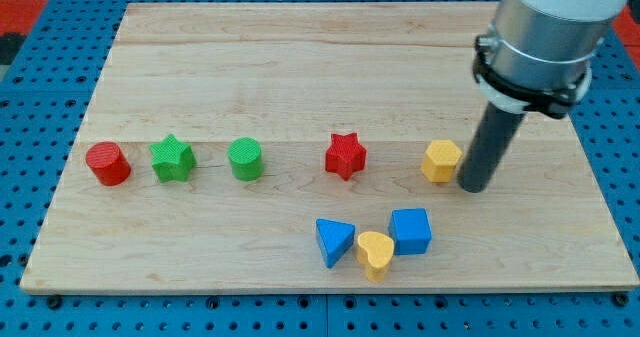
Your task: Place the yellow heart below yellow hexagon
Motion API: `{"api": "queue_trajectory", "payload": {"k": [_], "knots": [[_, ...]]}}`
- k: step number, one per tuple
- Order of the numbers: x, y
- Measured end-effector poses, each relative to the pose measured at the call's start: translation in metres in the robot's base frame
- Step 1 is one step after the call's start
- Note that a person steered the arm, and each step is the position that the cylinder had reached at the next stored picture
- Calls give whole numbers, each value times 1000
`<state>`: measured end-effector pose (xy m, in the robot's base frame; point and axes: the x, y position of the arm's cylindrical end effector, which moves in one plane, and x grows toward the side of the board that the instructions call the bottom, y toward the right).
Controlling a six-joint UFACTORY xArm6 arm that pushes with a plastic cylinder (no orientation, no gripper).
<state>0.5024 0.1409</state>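
The yellow heart (pixel 375 254) lies near the board's bottom edge, wedged between a blue triangle (pixel 334 241) on its left and a blue cube (pixel 410 230) on its upper right. The yellow hexagon (pixel 441 161) sits above them, right of centre. My tip (pixel 473 188) rests on the board just right of the yellow hexagon, very close to it or touching, and well above and right of the heart.
A red cylinder (pixel 108 164), a green star (pixel 172 159), a green cylinder (pixel 245 159) and a red star (pixel 345 155) stand in a row across the middle of the wooden board (pixel 300 67). A blue pegboard surrounds the board.
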Motion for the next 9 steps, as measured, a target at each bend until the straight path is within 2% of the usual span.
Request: {"api": "queue_trajectory", "payload": {"k": [1, 2, 3, 4, 5, 6, 8, 9], "knots": [[-5, -25], [-5, -25], [10, 16], [41, 88], [97, 72], [116, 38], [115, -119], [108, -151]]}}
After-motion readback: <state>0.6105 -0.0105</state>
